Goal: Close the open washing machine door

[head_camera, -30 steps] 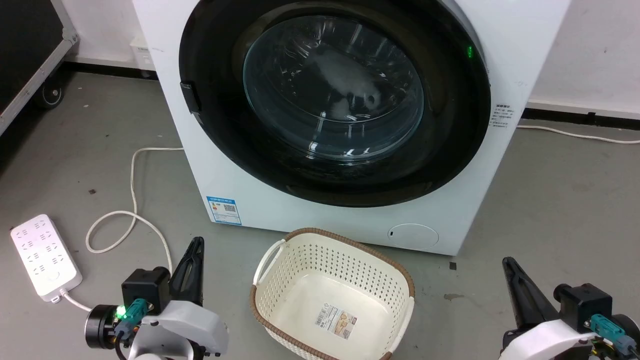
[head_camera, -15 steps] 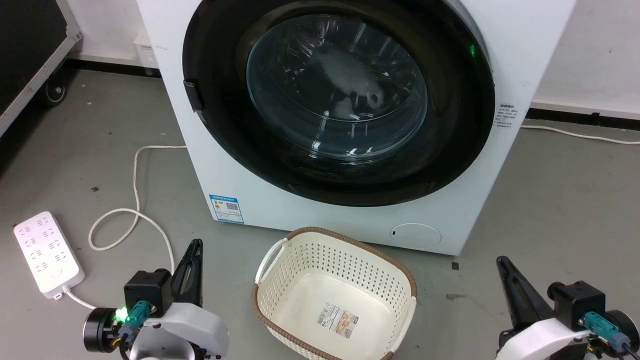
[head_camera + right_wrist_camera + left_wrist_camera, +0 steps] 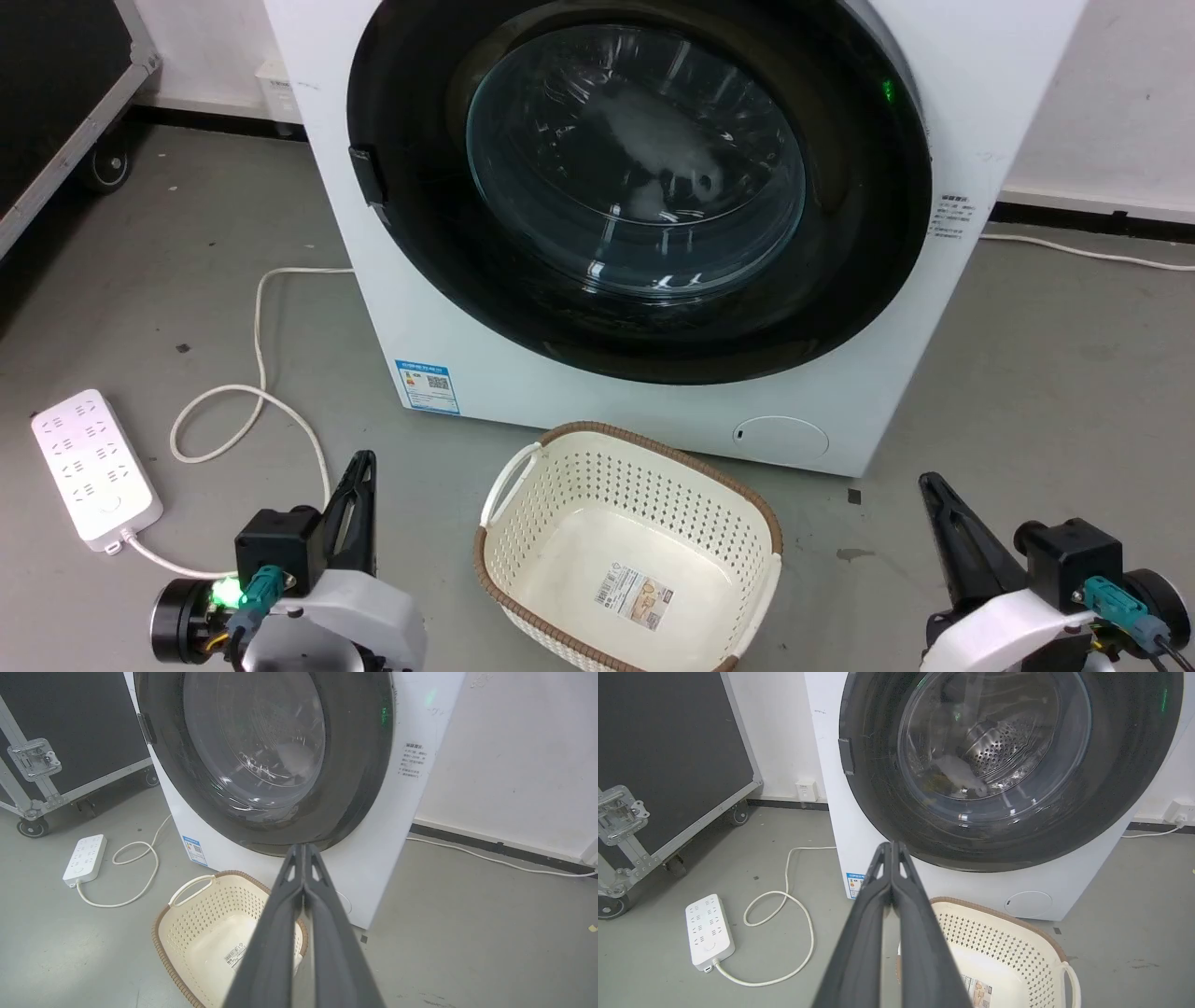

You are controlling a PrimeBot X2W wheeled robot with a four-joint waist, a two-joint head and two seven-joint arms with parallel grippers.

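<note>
While the left tool (image 3: 892, 848) and the right tool (image 3: 303, 848) hang low, fingers pressed together on nothing and well apart from the washing machine door (image 3: 644, 187), only the head view has slid a little in the last second (the camera moved, not the things). The door lies flat against the washing machine (image 3: 579, 411) as before, so I judge the closing done. A basket (image 3: 611, 432) stands just before it on the grey floor (image 3: 1027, 373), a power strip (image 3: 93, 467) and a black case (image 3: 668, 742) further left.
</note>
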